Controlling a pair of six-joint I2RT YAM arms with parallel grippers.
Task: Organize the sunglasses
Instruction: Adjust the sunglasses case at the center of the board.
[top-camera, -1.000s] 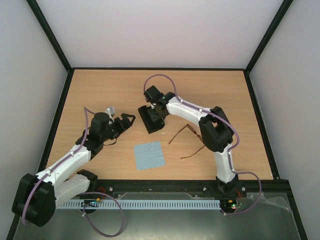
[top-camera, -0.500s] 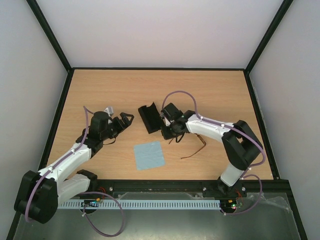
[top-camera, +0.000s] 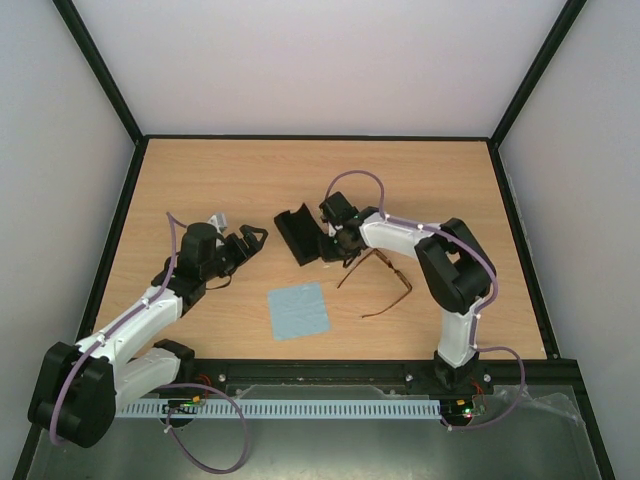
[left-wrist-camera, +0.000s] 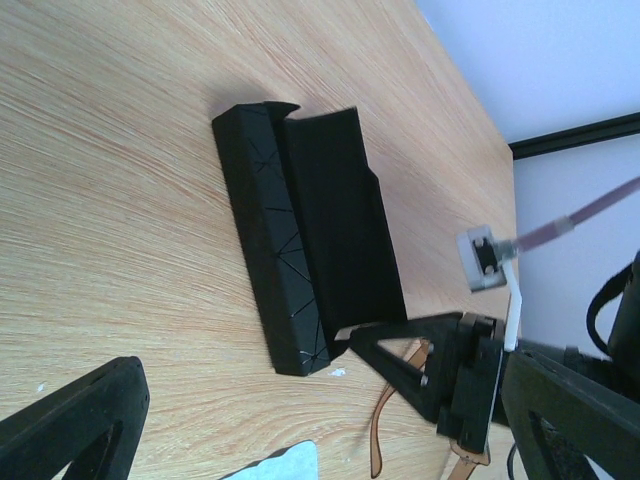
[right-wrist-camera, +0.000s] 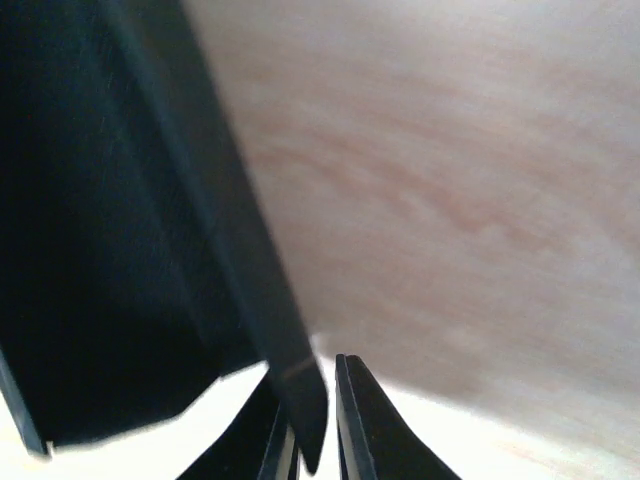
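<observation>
The black case lies open on the table, its flap spread to the right. My right gripper is at the case's right end, and its fingers are closed on the corner of the case flap. The sunglasses lie unfolded on the table just in front of that gripper, and one reddish-brown temple arm shows in the left wrist view. My left gripper is wide open and empty, left of the case and pointing at it.
A light blue cloth lies flat near the front edge, below the case; its corner shows in the left wrist view. A black rail borders the wooden table, with white walls behind.
The right gripper left the top of the case, swung down to its right, then came back to the flap's corner. The case now lies open. The left arm has not moved.
</observation>
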